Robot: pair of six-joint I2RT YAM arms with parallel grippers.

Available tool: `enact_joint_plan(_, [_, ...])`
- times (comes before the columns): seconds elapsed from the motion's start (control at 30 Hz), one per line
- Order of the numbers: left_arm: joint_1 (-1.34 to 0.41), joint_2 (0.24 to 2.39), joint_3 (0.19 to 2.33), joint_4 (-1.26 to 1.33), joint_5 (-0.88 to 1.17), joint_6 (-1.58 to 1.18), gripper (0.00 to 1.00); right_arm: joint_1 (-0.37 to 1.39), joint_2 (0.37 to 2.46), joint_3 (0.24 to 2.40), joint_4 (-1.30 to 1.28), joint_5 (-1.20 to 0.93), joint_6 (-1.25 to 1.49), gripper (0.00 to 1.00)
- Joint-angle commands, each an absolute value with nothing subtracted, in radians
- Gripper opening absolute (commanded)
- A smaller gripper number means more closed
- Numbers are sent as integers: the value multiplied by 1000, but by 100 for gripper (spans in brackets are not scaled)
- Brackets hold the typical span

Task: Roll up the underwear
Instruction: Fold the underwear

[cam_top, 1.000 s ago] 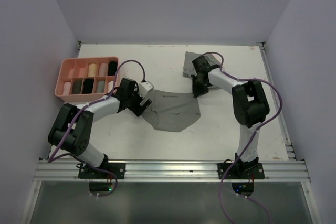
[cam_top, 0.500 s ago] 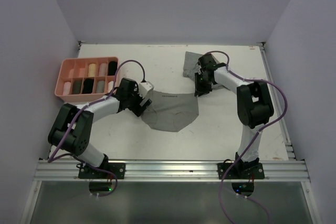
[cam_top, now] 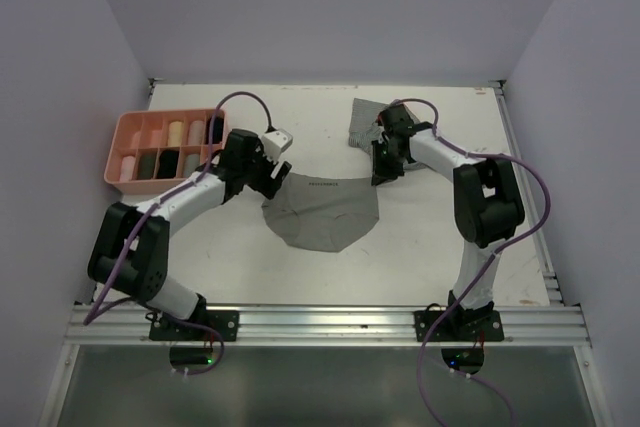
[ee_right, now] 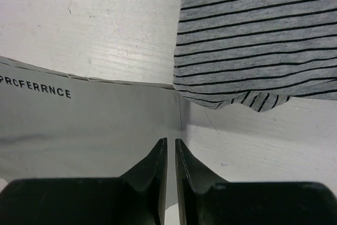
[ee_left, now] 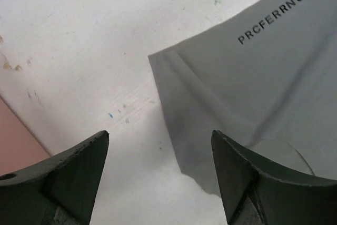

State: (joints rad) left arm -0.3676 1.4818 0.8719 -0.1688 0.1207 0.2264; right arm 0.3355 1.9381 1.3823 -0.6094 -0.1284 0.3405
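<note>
A plain grey underwear (cam_top: pixel 325 212) printed with dark letters lies flat in the middle of the table. My left gripper (ee_left: pixel 158 140) hovers open over its left corner (ee_left: pixel 174 77), with only table and fabric edge between the fingers. My right gripper (ee_right: pixel 170 142) sits over the garment's right edge (ee_right: pixel 105 125). Its jaws are nearly shut with a thin slit, and nothing is visibly pinched. A grey striped underwear (ee_right: pixel 253 30) lies just beyond the right gripper (cam_top: pixel 380 172), at the back of the table (cam_top: pixel 362 127).
A pink compartment tray (cam_top: pixel 128 125) holding several rolled garments stands at the left, close behind my left gripper (cam_top: pixel 275 169). White walls enclose the table on three sides. A metal rail runs along the near edge (cam_top: pixel 320 322).
My left gripper has lifted and moved toward the back of the table, off the grey underwear's left corner, and narrowed slightly. The right gripper stayed by the right edge, parting its jaws briefly.
</note>
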Motion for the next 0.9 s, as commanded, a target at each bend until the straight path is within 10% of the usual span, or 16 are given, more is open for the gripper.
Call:
enact_joint_plan(0.0, [-362,1601,959,-140,92,157,82,337,1939,1377,-568,-152,342,15])
enact_joint_plan(0.5, [-339,1749,982,-127,-25,160,62,324,1898,1261,-617,42,299,0])
enact_joint_plan(0.7, [-341,1680,992,-103,147,212,86,324,1791,1227,-607,-31,342,1])
enact_joint_plan(0.87, [-341,1609,1025,-89,132,209,96,325,1738,1258,-528,-113,351,22])
